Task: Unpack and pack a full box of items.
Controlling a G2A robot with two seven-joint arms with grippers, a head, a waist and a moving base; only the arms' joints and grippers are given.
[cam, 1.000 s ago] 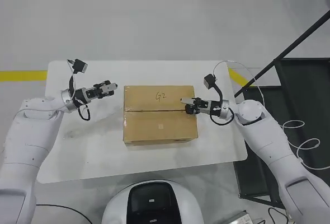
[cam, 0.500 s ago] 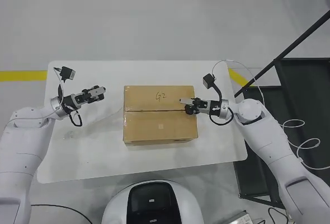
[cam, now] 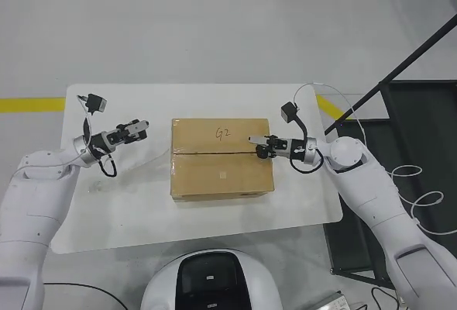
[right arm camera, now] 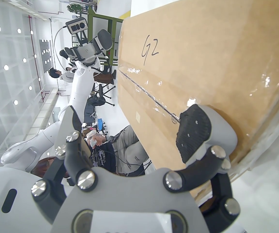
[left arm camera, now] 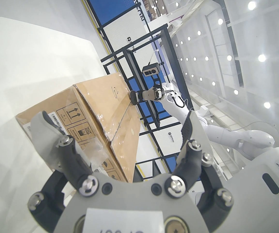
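Near edge: a strip of bare white surface on my side.

Centre: the box, brown cardboard, sits flat in the middle of the surface with its flaps shut. A seam runs left to right across the top, with clear tape laid over it (glossy, wrinkled in spots). Printed labels are on the box's left wall.

Right end of the seam: my right hand. It comes in from the right, level with the box top. Fingers are spread wide and grip nothing. One dark pad lies against the top at the box's right edge, just by the end of the seam. It looks to be touching, but I can't be certain. The other finger stands off the cardboard, in the air.

Left of the box, a little farther back than the seam: my left hand. It points toward the box's left wall with a clear gap between them. Fingers are well apart and empty. It hangs over bare surface.

Far half of the box top: a handwritten mark in dark pen, on the far flap.

Beyond the surface: a yellow line on the floor at far left. A black rack stands off the right side.
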